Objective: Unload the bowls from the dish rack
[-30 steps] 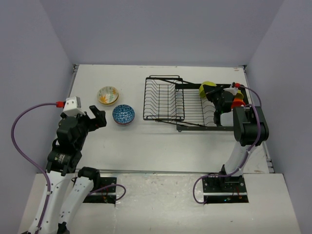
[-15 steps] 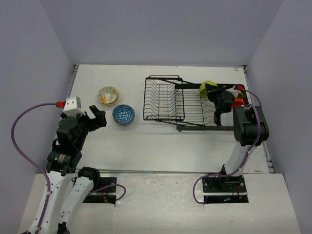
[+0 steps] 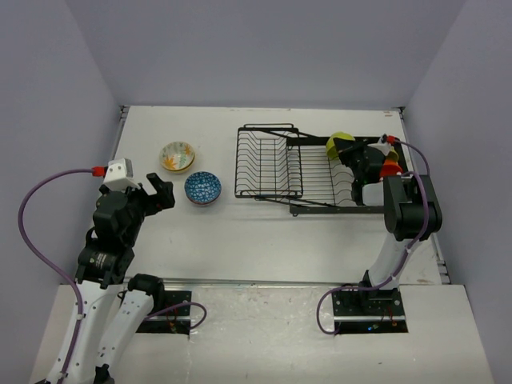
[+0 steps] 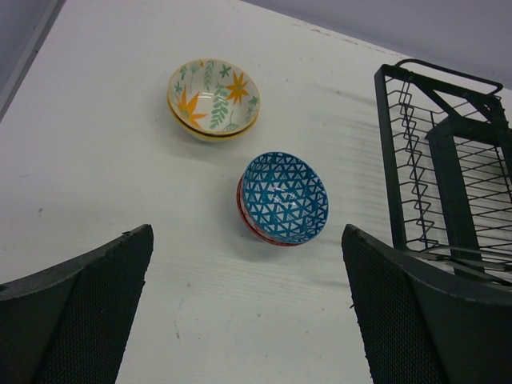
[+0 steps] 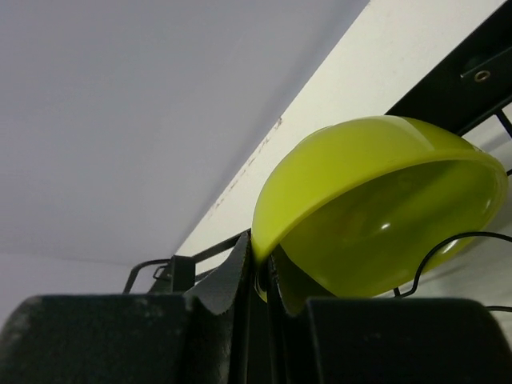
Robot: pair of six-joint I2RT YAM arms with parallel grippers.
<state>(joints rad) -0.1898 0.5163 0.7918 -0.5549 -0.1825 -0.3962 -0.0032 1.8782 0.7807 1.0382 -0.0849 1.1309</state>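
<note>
Fingers of the left gripper (image 3: 162, 194) stand wide apart and hold nothing. We see it hovering over the left part of the white table (image 3: 240, 232), aimed toward 1 o'clock. Its wrist camera looks out between the spread fingers at two bowls lying beyond them.

The floral bowl (image 3: 178, 156), cream with orange and green leaves, rests upright on the table at 12 o'clock of that gripper. The blue-patterned bowl (image 3: 202, 188) rests upright at 4 o'clock of the floral one, near it but apart. A red edge shows beneath its rim, and we cannot tell whether that is its own outside or a second bowl under it.

Both bowls are off the dish rack (image 3: 272, 164), which stands at 3 o'clock of them. It is a black wire frame, with its raised basket section nearest the two bowls and its longer flat section running on to the right.

Toward the right end of the rack, the lime green bowl (image 3: 339, 145) stands tilted on edge among the wires, its hollow turned toward the right gripper (image 3: 349, 154). That gripper's fingers are pressed together on the bowl's rim, and its wrist camera shows the green edge pinched between them. We cannot tell whether the bowl is resting on the wires.

An orange bowl (image 3: 391, 168) shows at 4 o'clock of the right gripper, at the rack's right edge, partly hidden by the arm.
</note>
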